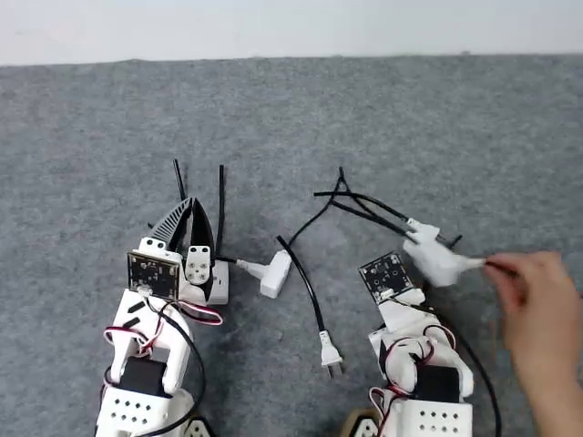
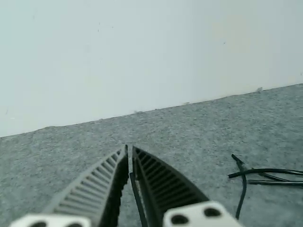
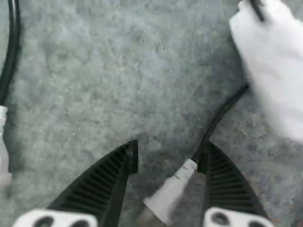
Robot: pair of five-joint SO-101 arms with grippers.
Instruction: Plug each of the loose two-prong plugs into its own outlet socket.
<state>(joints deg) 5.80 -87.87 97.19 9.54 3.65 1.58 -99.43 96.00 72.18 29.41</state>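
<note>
My left gripper [image 2: 130, 150] is shut, its black fingers pointing at the back wall; from above it [image 1: 194, 202] sits at the front left. My right gripper [image 3: 170, 144] is open and low over the carpet. A white two-prong plug [image 3: 168, 198] on a black cable lies between its fingers, close to one finger [image 3: 227, 184]. Just beyond lies a white outlet socket [image 3: 279, 61], [image 1: 440, 262], which a person's hand [image 1: 533, 305] touches from the right. A second white socket [image 1: 276, 273] lies between the arms. A loose plug [image 1: 330, 353] lies in front of it.
Black cables [image 1: 360, 205] cross behind the right arm, and thin black leads [image 1: 220, 196] run back past the left gripper. Another white plug [image 3: 4, 156] on a black cable lies at the edge of the right wrist view. Grey carpet [image 1: 291, 118] stretches to the white wall.
</note>
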